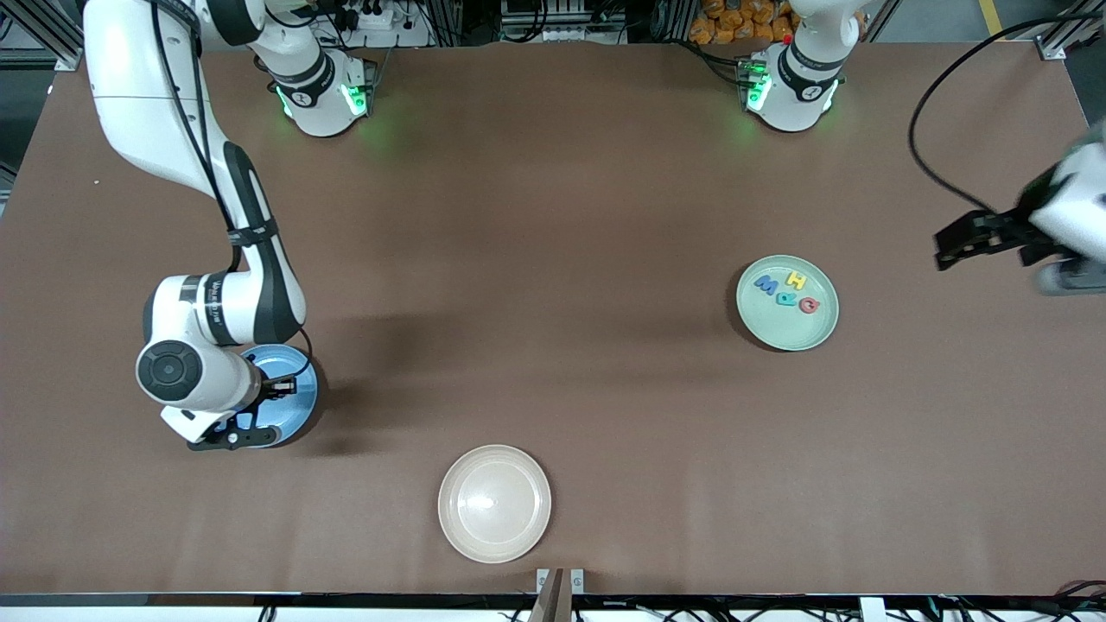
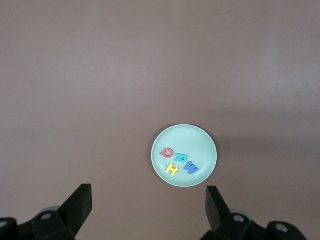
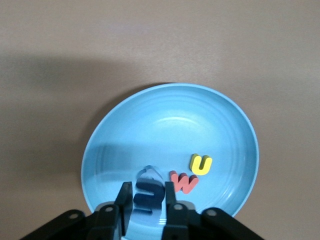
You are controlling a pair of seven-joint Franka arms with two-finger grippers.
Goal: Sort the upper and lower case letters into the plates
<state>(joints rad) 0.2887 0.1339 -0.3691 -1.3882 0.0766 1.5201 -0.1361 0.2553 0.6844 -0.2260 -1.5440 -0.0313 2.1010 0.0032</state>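
Observation:
My right gripper [image 3: 149,192] is opening to let go of a dark blue letter [image 3: 149,196] just above the sky blue plate [image 3: 175,125]. A red w [image 3: 184,182] and a yellow u [image 3: 200,164] lie in that plate, along with a teal letter [image 3: 150,173] partly hidden by the dark blue one. In the front view the right wrist covers most of this plate [image 1: 307,380]. The mint green plate [image 1: 787,333] holds a blue letter [image 1: 765,284], a yellow H [image 1: 796,280], a teal letter [image 1: 786,299] and a red letter [image 1: 809,305]. My left gripper [image 1: 950,246] is open and empty, up over the table beside the mint plate [image 2: 207,145].
An empty cream-beige plate [image 1: 494,503] sits near the table's front edge, nearer to the front camera than both other plates. Black cables hang by the left arm's end of the table.

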